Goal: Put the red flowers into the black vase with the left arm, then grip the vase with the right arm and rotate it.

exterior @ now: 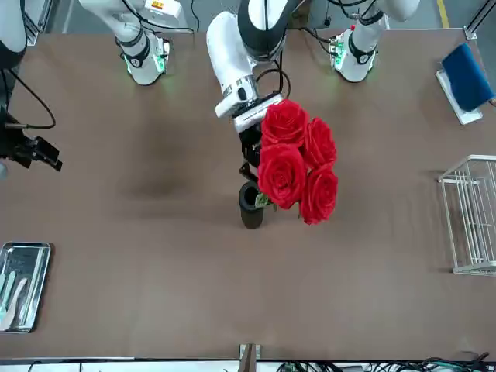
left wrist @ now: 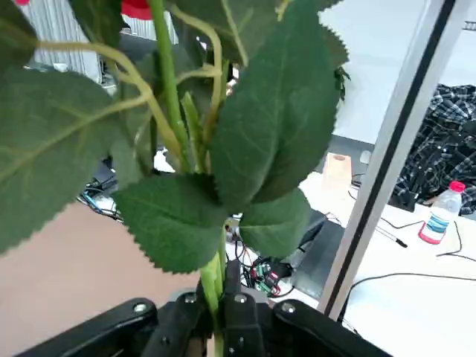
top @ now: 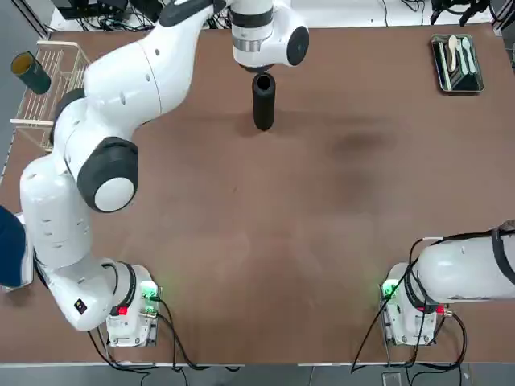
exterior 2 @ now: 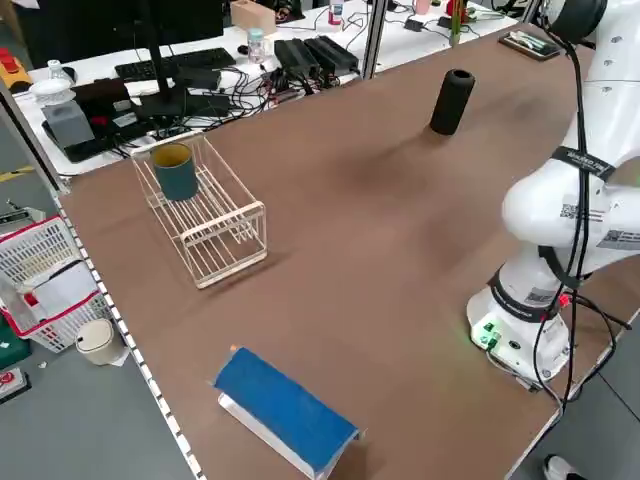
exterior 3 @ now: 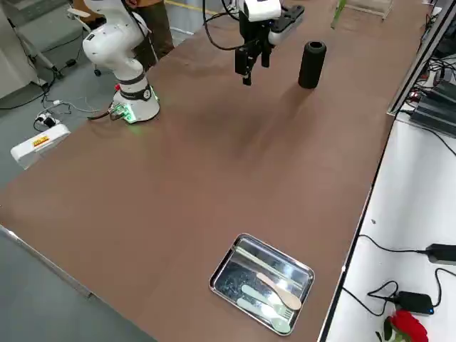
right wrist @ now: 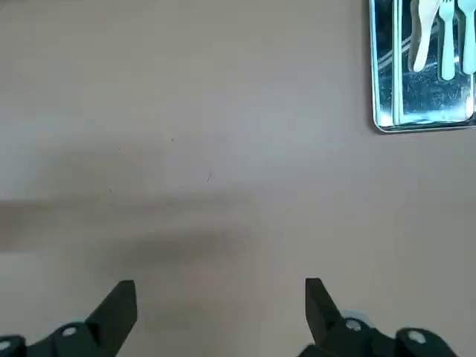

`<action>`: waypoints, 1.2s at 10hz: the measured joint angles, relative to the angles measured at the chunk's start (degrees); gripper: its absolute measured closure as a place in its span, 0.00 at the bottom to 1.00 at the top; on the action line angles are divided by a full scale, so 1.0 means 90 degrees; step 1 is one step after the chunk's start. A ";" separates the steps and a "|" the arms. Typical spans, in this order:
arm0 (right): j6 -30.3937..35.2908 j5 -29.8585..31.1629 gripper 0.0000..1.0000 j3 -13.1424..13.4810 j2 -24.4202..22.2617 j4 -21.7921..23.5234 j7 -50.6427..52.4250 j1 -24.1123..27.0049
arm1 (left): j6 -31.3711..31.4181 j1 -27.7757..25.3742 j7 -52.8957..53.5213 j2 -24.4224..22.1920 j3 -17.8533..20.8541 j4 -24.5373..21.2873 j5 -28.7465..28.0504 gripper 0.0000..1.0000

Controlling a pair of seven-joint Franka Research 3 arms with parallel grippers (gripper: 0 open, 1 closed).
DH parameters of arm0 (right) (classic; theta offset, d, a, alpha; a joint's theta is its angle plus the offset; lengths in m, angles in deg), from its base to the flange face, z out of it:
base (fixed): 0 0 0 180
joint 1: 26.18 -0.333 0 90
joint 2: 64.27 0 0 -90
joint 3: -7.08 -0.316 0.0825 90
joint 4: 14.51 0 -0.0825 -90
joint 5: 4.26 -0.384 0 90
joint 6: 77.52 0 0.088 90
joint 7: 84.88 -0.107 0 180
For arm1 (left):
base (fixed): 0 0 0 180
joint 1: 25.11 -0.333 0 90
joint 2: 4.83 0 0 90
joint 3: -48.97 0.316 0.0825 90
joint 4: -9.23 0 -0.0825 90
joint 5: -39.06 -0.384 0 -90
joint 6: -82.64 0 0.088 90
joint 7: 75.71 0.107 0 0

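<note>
White wire is forming the rack (top: 60,60) at the far left, where a teal cup (top: 30,72) is resting, and to its right the left gripper (left wrist: 216,297) is clamping its closed fingers around the green stems of the red flowers (exterior: 298,163), holding the blooms up close by the black vase (top: 264,100). That vase is standing upright on the brown table (top: 265,241), though from where I'm standing I can't quite tell whether any stem is reaching its mouth. Farther right, the metal tray (top: 441,68) is holding pale cutlery, and the right gripper (right wrist: 222,286) is hovering over the table, spread wide and gripping nothing.
</note>
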 joint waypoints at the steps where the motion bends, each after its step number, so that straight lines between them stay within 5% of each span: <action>1: 0.0000 0.0000 0.00 -0.0021 0.0000 -0.0001 -0.0001 -0.0001 | 0.0013 0.0064 -0.0005 0.0060 0.0000 0.0013 -0.0090 0.93; 12: 0.0889 -0.0003 0.00 -0.0364 -0.0110 -0.0624 -0.0383 -0.0001 | -0.0559 0.0470 -0.0976 0.0270 -0.0012 -0.0566 -0.0542 0.93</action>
